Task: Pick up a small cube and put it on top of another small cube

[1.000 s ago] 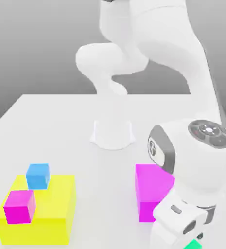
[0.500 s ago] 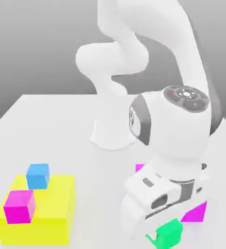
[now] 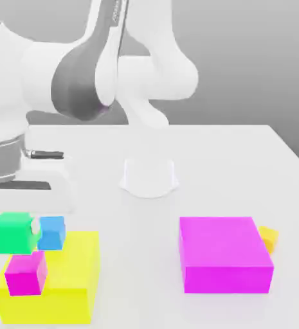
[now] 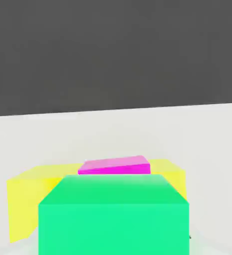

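Green cube (image 3: 12, 234), plain, bright, flat-faced and straight-edged, gripped between my jaws (image 3: 22, 232), near the small magenta cube (image 3: 26, 275).

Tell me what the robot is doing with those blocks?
The robot arm has the green cube at its tool. The green cube is up by the small magenta cube, which sits on the big yellow block with the blue cube. It looks like the robot wants to stack green on magenta, but I can't tell whether they touch.
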Controlling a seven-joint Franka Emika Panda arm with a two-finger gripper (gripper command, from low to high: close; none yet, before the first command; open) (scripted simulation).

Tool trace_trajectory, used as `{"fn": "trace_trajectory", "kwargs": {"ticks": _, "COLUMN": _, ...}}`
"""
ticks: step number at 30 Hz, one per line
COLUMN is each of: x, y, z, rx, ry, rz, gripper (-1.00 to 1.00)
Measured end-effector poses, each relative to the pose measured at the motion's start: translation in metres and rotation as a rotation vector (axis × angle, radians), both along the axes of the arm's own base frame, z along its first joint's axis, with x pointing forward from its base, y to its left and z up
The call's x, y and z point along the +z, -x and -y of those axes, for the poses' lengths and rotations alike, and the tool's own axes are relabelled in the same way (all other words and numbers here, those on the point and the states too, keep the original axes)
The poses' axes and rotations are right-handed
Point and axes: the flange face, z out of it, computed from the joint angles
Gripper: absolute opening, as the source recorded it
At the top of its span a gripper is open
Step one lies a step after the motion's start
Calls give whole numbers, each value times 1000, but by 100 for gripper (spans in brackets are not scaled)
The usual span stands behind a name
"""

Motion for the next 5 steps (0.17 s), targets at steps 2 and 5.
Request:
{"fn": "trace_trajectory", "kwargs": {"ticks": 2, "x": 0, "y": 0, "z": 0, "rx": 0, "ry": 0, "rz": 0, "gripper": 100}}
{"fn": "trace_trajectory", "kwargs": {"ticks": 5, "x": -7, "y": 1, "z": 0, "rx": -1, "ry": 2, "rz": -1, "gripper": 100}}
